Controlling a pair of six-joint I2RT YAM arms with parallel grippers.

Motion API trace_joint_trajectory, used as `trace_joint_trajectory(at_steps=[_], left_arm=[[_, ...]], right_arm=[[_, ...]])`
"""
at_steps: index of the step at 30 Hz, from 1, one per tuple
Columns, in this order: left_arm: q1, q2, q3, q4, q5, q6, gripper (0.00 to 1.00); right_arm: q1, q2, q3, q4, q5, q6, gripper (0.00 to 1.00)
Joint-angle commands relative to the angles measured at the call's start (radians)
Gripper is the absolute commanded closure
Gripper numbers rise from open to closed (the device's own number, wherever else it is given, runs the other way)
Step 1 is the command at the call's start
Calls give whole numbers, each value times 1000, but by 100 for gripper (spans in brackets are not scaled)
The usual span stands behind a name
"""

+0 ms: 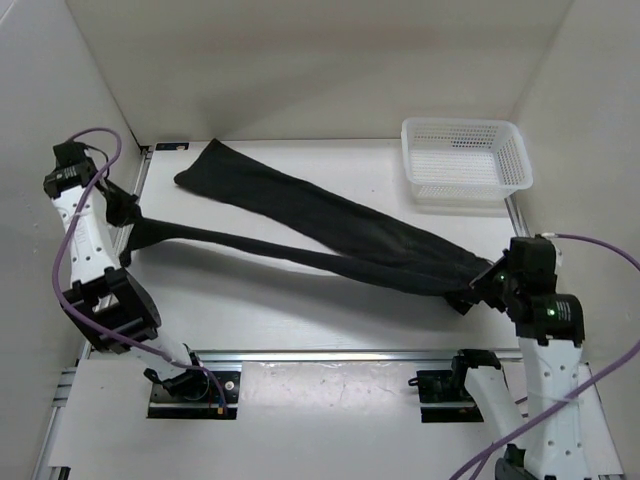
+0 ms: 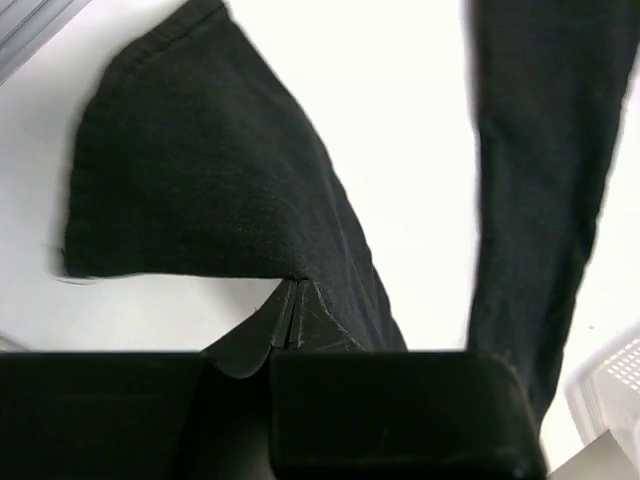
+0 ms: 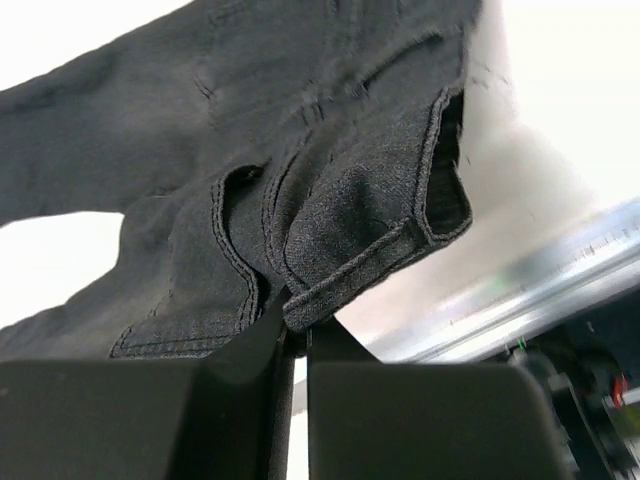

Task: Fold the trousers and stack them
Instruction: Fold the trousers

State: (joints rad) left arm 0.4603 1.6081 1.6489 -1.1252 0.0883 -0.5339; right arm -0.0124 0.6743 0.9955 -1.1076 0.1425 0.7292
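Note:
The black trousers [image 1: 330, 225] stretch across the table from far left to near right, with two legs diverging toward the left. My left gripper [image 1: 128, 214] is shut on the hem end of the nearer leg [image 2: 200, 180] at the table's left edge. The other leg [image 2: 540, 180] runs past it toward the back. My right gripper [image 1: 470, 292] is shut on the waistband [image 3: 350, 210] at the right, near the front rail. The cloth between the grippers is pulled fairly taut.
A white mesh basket [image 1: 466, 160] stands at the back right corner. The metal rail [image 1: 330, 354] runs along the table's front edge, close under my right gripper. White walls enclose the left, back and right sides.

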Motion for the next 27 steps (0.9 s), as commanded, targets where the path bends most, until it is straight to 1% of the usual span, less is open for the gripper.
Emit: trace_joint_trajectory(at_steps=[1, 3, 5, 7, 10, 11, 13, 15, 16, 17, 18, 19, 20, 21, 22, 23, 24, 26, 27], left_arm=[[55, -100, -73, 35, -55, 44, 90], [69, -145, -83, 35, -70, 54, 90], [69, -154, -83, 35, -81, 63, 90], [51, -154, -31, 35, -81, 63, 90], [3, -96, 40, 24, -96, 81, 90], [-9, -76, 89, 24, -96, 81, 90], [-40, 5, 147, 24, -96, 94, 90], [-93, 79, 263, 9, -122, 103, 90], [-112, 157, 310, -7, -133, 103, 90], [-150, 195, 354, -19, -168, 103, 90], [-167, 232, 450, -34, -183, 103, 90], [-181, 310, 498, -45, -197, 103, 90], [-192, 352, 547, -56, -208, 103, 90], [-202, 392, 648, -74, -208, 103, 90], [-215, 433, 695, -74, -208, 103, 90], [-215, 511, 738, -84, -197, 103, 90], [-215, 547, 805, -84, -173, 92, 90], [-215, 623, 853, -84, -145, 83, 90], [-224, 636, 853, -84, -130, 74, 90]], right_arm=[[0, -25, 84, -121, 45, 6, 100], [0, -25, 100, -179, 71, 15, 100], [0, -50, 127, -192, 91, 15, 100], [0, -50, 152, -216, 127, 15, 100], [0, -30, 201, -253, 164, 6, 100], [0, -19, 213, -253, 173, 6, 100], [0, 16, 213, -238, 187, -4, 100], [0, 62, 204, -207, 207, -4, 100], [0, 80, 193, -178, 222, -4, 100], [0, 97, 183, -161, 232, -4, 100], [0, 132, 183, -144, 244, -4, 100], [0, 149, 174, -111, 256, -4, 100], [0, 166, 173, -94, 269, -14, 100], [0, 204, 164, -78, 294, -14, 100], [0, 224, 164, -61, 304, -14, 100], [0, 246, 164, -35, 313, -14, 100], [0, 290, 164, -26, 322, -14, 100], [0, 332, 164, 1, 334, -14, 100], [0, 365, 164, 11, 335, -23, 100]])
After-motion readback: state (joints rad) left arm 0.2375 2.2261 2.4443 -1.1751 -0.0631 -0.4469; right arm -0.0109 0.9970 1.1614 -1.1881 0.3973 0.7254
